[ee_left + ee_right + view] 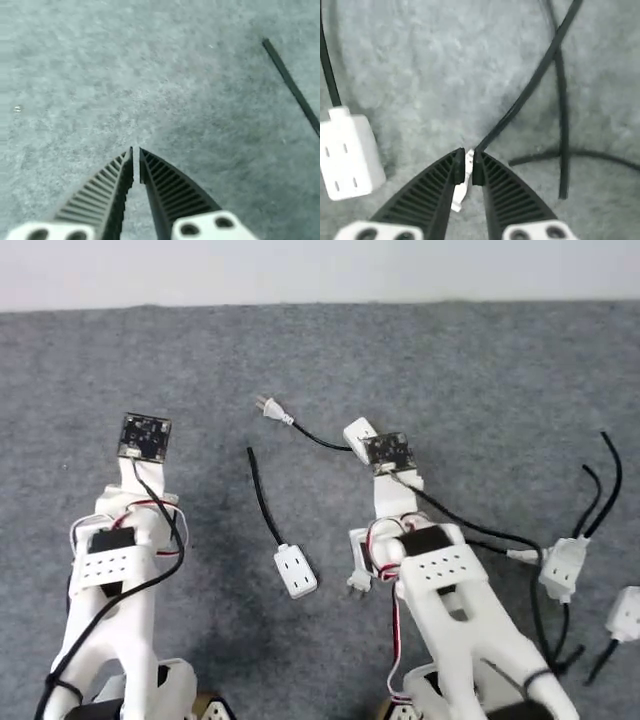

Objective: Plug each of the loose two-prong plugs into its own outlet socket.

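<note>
My right gripper (466, 152) is shut on a small white two-prong plug (460, 192), low over the grey carpet. The plug's black cord (530, 85) runs away from the fingertips. Close beside them lies a white outlet socket (347, 155). In the high view the right arm's wrist camera board (385, 450) hangs over mid-table beside a white block (358, 430). My left gripper (136, 150) is shut on nothing above bare carpet. A loose white plug (268, 408) lies farther back. Another white outlet socket (295, 571) lies between the arms.
A further two-prong plug (357, 585) shows at the right arm's left flank. At the right edge lie two more outlets (562, 565) (628, 612); the first looks to have a plug (520, 555) in it. Black cords (600, 480) trail there. A cut cord end (290, 80) lies near the left gripper.
</note>
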